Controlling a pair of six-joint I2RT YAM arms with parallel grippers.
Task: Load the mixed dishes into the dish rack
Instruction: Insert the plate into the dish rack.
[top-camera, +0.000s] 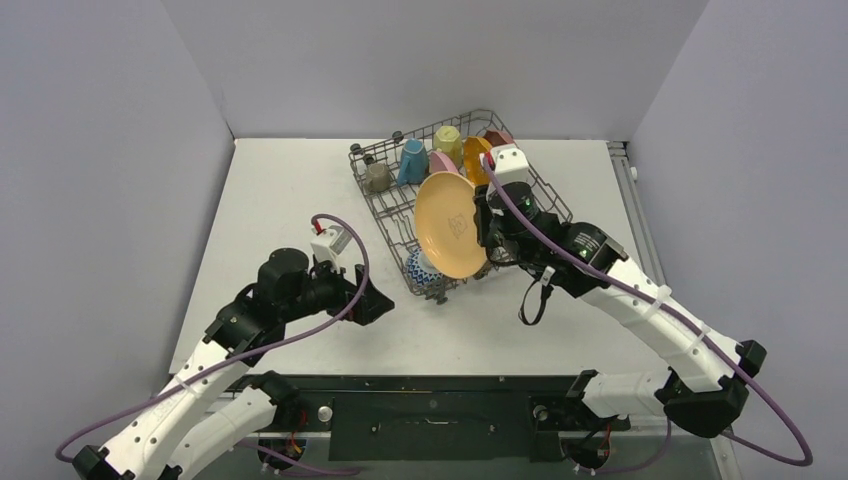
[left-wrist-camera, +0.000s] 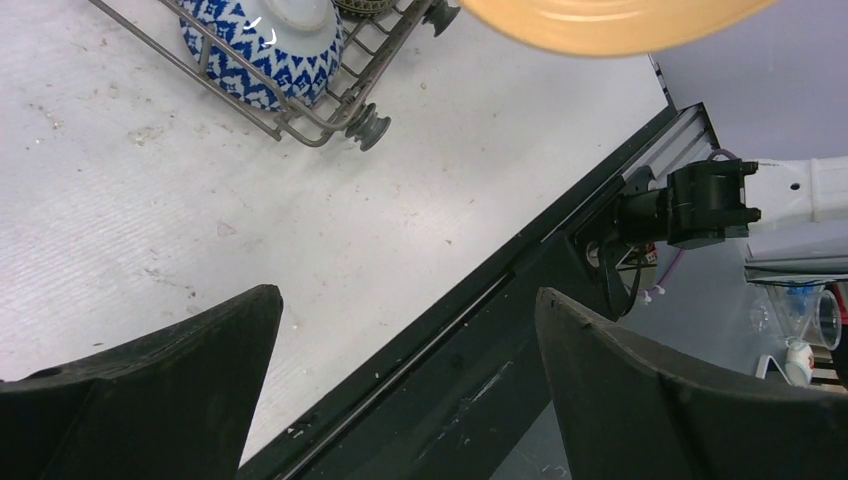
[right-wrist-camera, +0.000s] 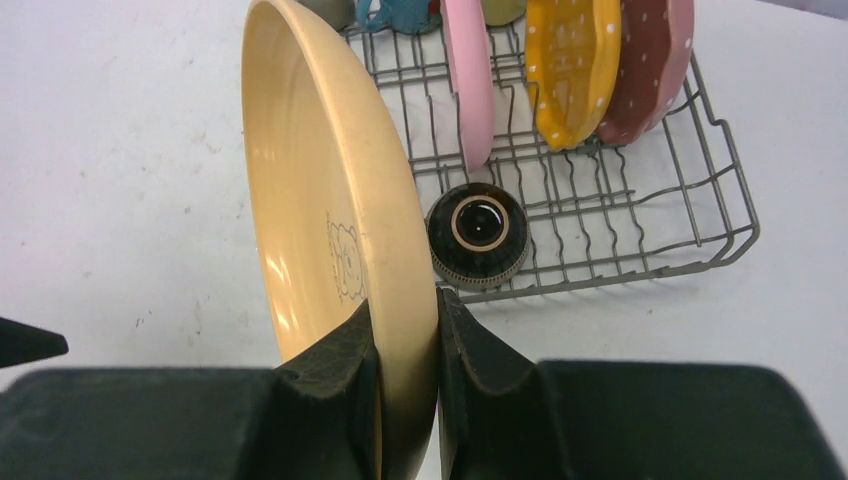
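Left end effector (left-wrist-camera: 405, 295): is hanging well above the bench (top-camera: 280, 200) near the front edge, fingers spreading wide with nothing between them, pointing toward the near corner of the rack (top-camera: 395, 215)
Bench: is lying white and lightly speckled under both arms
Rack: is sitting on the far half of the bench, angled, a small wheel at the near corner touching the surface
Blue-white bowl (left-wrist-camera: 265, 50): is lying inside the rack's near corner with its white foot showing, just beyond the left end effector
Right end effector (right-wrist-camera: 405, 330): is pinching the rim of the tan plate (right-wrist-camera: 320, 200), one finger on each face
Tan plate: is standing on edge over the near half of the rack, its hollow face turning toward the left arm; whether its lower rim is touching the wires cannot be told
Brown bowl (right-wrist-camera: 478, 233): is resting in the rack just beside the tan plate, foot ring facing the right wrist camera
Pink plate (right-wrist-camera: 470, 80): is standing upright between tines, behind the brown bowl
Orange plate (right-wrist-camera: 570, 70): is standing next to the pink one, white dots showing
Dark red plate (right-wrist-camera: 650, 60): is leaning beside the orange one, nearest the rack's side wall
Blue mug (top-camera: 411, 162): is sitting in the far part of the rack, left of the pink plate
Grey mug (top-camera: 378, 177): is sitting by the rack's left rim, beside the blue mug
Yellow mug (top-camera: 447, 145): is sitting toward the far end, behind the pink plate
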